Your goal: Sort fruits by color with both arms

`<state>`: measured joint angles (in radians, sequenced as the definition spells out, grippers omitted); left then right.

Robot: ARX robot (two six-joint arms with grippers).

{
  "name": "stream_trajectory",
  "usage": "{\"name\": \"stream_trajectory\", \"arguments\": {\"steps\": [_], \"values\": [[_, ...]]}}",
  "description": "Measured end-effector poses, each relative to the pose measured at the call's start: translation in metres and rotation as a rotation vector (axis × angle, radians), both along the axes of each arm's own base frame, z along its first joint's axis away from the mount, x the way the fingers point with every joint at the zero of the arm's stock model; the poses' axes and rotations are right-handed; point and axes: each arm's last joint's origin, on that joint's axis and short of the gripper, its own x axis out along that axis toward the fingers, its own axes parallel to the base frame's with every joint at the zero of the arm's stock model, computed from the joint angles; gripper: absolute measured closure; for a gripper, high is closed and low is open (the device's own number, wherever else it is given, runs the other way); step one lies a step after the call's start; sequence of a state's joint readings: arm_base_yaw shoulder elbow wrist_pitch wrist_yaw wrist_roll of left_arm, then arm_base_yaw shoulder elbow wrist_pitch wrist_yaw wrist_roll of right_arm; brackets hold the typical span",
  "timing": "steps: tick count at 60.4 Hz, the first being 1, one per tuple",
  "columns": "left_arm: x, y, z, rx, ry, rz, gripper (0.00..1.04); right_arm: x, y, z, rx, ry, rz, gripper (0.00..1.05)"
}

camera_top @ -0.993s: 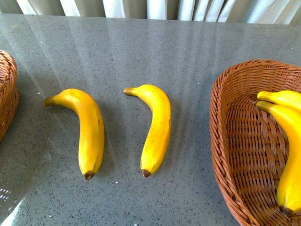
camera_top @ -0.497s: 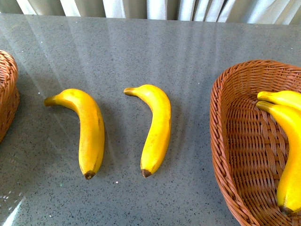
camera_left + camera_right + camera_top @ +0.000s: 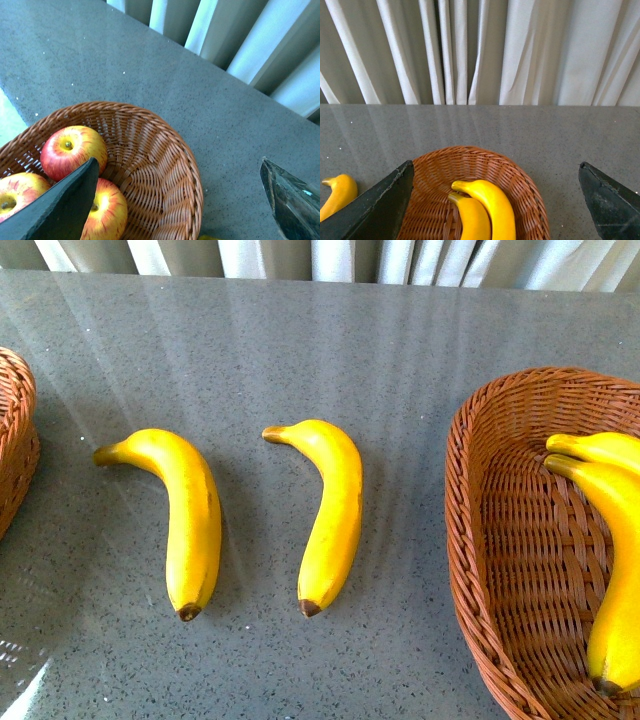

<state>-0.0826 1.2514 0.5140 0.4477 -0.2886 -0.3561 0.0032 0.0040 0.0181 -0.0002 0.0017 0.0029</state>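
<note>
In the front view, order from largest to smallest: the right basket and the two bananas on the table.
1. right basket, partly cropped.
2. left banana and middle banana: alike, unranked.

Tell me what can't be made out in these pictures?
- Front view: the left basket is cut off by the edge, contents unseen.
- Front view: the basketed bananas run off the right edge.
- Left wrist view: one apple sits partly behind a finger of the left gripper.
</note>
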Motion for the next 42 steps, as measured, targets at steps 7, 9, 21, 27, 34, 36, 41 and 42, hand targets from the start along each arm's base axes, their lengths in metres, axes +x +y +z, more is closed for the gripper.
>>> {"name": "stream_trajectory", "arguments": {"steps": [7, 9, 21, 27, 34, 36, 41, 42], "values": [[-0.023, 0.01, -0.002, 0.157, -0.223, -0.23, 0.37, 0.0, 0.0, 0.0, 0.0, 0.0, -0.001, 0.09], [-0.028, 0.011, -0.003, 0.195, -0.244, -0.237, 0.43, 0.0, 0.0, 0.0, 0.0, 0.0, 0.0, 0.09], [-0.053, 0.012, -0.015, 0.271, -0.241, -0.253, 0.77, 0.0, 0.0, 0.0, 0.0, 0.0, 0.0, 0.09], [-0.064, 0.012, -0.02, 0.279, -0.241, -0.256, 0.95, 0.0, 0.0, 0.0, 0.0, 0.0, 0.0, 0.09], [-0.075, 0.012, -0.023, 0.283, -0.242, -0.256, 1.03, 0.0, 0.0, 0.0, 0.0, 0.0, 0.0, 0.09], [-0.079, 0.012, -0.025, 0.283, -0.239, -0.256, 1.03, 0.0, 0.0, 0.0, 0.0, 0.0, 0.0, 0.09], [-0.085, 0.012, -0.027, 0.283, -0.238, -0.256, 1.03, 0.0, 0.0, 0.0, 0.0, 0.0, 0.0, 0.09], [-0.086, 0.012, -0.027, 0.284, -0.239, -0.256, 1.03, 0.0, 0.0, 0.0, 0.0, 0.0, 0.0, 0.09]]}}
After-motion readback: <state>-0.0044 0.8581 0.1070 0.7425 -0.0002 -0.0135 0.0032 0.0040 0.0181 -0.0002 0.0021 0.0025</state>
